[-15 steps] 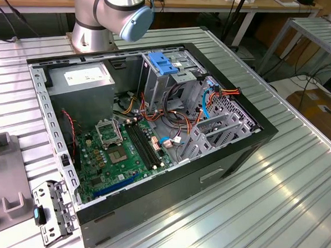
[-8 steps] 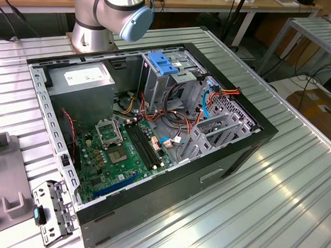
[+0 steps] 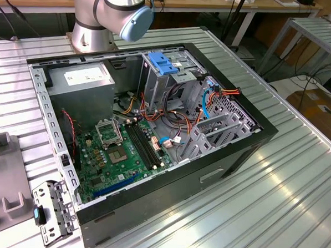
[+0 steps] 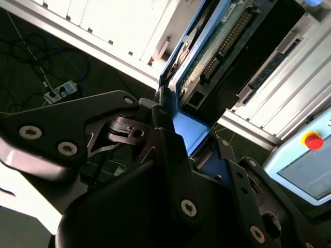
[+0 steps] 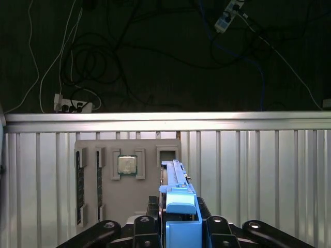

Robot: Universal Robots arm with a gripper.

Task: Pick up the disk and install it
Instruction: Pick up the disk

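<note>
Exterior view looks down slantwise into the PC case [image 3: 167,196], mid-range. Both wrist views hug the end effector [image 5: 178,217] [image 4: 189,129], sharing its clamped disk [image 5: 173,175] [image 4: 217,46].

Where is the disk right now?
In the first wrist view, the disk is gripped edge-on in the gripper, with the grey tray and its chip just beyond.

In the first wrist view the flat silver-grey metal disk with blue plastic rails [image 5: 175,175] shows edge-on, both faces hidden. It covers part of the grey moulded tray [image 5: 129,196] behind it. The black gripper [image 5: 178,217] clamped on the disk covers its near end and runs off the picture's edge. In the second wrist view the disk's far end is cut off. In the exterior view the silver-and-blue robot arm [image 3: 113,7] is cropped above its base.
</note>
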